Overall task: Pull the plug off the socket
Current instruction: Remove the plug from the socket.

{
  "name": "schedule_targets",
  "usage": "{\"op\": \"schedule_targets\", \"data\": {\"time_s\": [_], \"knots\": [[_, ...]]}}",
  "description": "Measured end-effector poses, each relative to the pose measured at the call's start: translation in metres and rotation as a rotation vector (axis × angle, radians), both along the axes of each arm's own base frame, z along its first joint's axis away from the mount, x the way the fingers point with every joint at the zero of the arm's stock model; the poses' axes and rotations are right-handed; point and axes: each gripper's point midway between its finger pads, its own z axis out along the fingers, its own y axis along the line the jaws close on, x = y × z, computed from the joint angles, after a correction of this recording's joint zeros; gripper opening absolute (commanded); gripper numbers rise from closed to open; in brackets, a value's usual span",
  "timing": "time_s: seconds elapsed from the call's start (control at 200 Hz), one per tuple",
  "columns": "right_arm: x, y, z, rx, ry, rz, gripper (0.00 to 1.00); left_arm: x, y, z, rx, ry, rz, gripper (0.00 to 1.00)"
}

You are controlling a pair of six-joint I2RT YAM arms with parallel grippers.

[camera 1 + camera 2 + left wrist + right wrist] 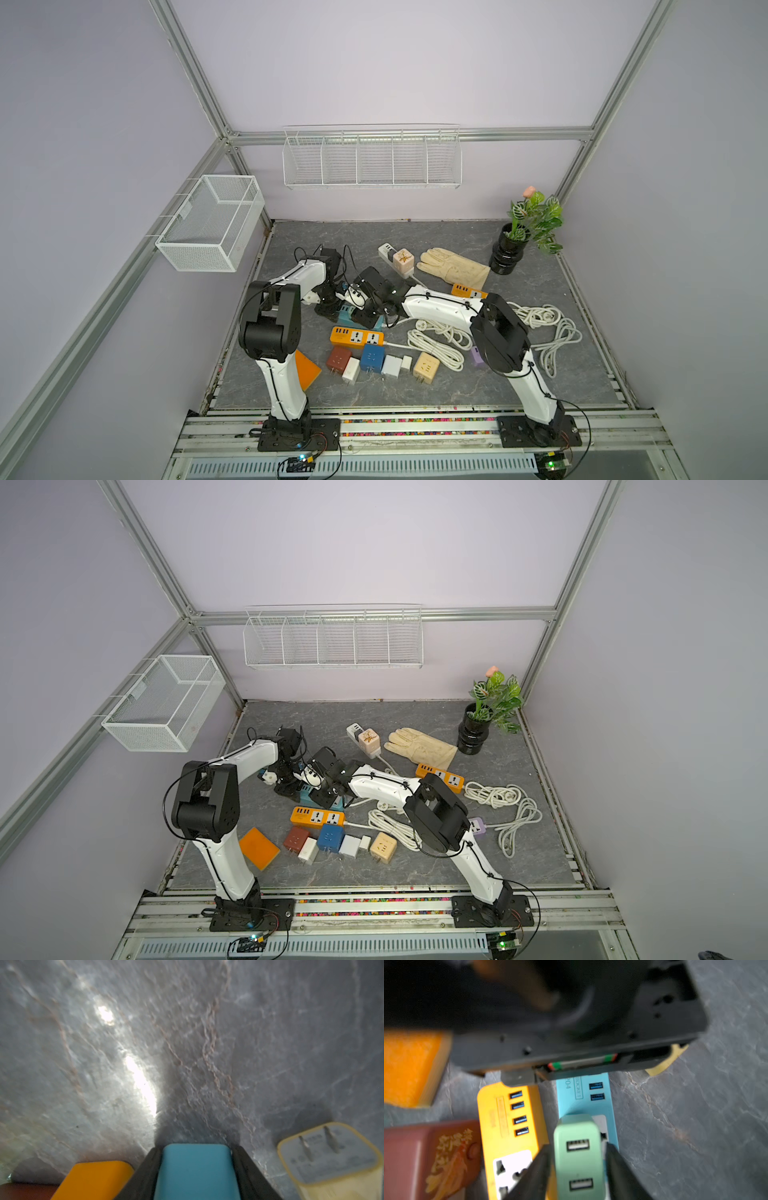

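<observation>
Two arms [286, 386] are reaching over the desk [561, 386]. Five power strips [357, 336] are lying on it — two orange, one white, one purple and one blue strip [195, 1172]. Six cube adapters [372, 358] are sitting in a front row, a seventh pink adapter [402, 257] is standing on the white strip [386, 249], and one green plug [578, 1157] is sticking in the blue. Four cable coils [440, 345] are lying about, two wire baskets [370, 160] are hanging — plus one glove [453, 266], one potted plant [534, 216], one orange sponge [259, 848].

A tan glove [453, 266] lies near a potted plant [508, 257], and coiled white cords [436, 343] lie beside an orange power strip [356, 336].
</observation>
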Motion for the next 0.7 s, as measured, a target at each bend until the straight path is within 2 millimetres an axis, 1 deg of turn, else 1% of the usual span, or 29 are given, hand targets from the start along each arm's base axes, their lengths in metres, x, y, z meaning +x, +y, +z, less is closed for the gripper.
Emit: {"op": "schedule_targets", "data": {"time_s": [0.085,0.255,0.455,0.7], "knots": [[0.0,-0.001,0.0,-0.004,0.006,-0.005,0.23,0.001,0.0,0.0,-0.001,-0.003,-0.007,0.0],[-0.001,-0.001,0.001,0.006,0.031,-0.01,0.18,0.001,-0.001,0.0,0.0,-0.004,-0.016,0.0],[0.0,-0.006,0.002,0.027,0.08,-0.019,0.17,0.002,-0.005,0.0,-0.008,-0.001,-0.024,0.0],[-0.004,-0.02,0.004,0.066,0.134,-0.055,0.17,-0.003,-0.016,-0.001,-0.035,0.015,-0.047,0.0]]}}
